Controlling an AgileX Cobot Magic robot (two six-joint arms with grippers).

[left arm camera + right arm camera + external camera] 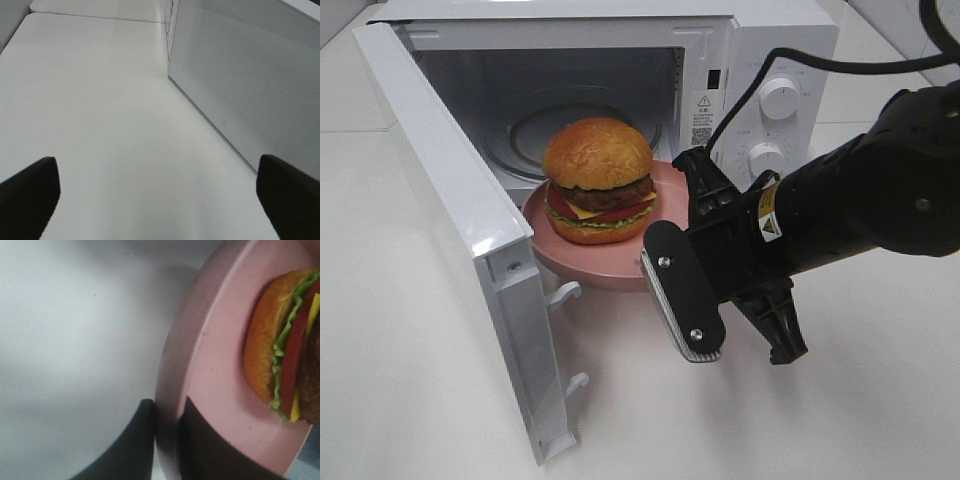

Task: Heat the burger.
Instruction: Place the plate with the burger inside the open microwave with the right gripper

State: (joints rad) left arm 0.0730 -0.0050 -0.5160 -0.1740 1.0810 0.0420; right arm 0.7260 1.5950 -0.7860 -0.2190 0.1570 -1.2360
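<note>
The burger has a glossy golden-brown bun, dark patty, cheese, tomato and lettuce. It sits upright on a round pink plate at the mouth of the open white microwave. My right gripper is shut on the plate's right rim. In the right wrist view the burger lies on the plate, and the dark fingers of my right gripper clamp the rim from both sides. My left gripper is open and empty over bare table. It does not show in the high view.
The microwave door stands open to the left, reaching toward the table's front. Its perforated outer face is close beside my left gripper. The glass turntable lies inside the cavity. Two knobs are on the right panel. The white table surrounds everything.
</note>
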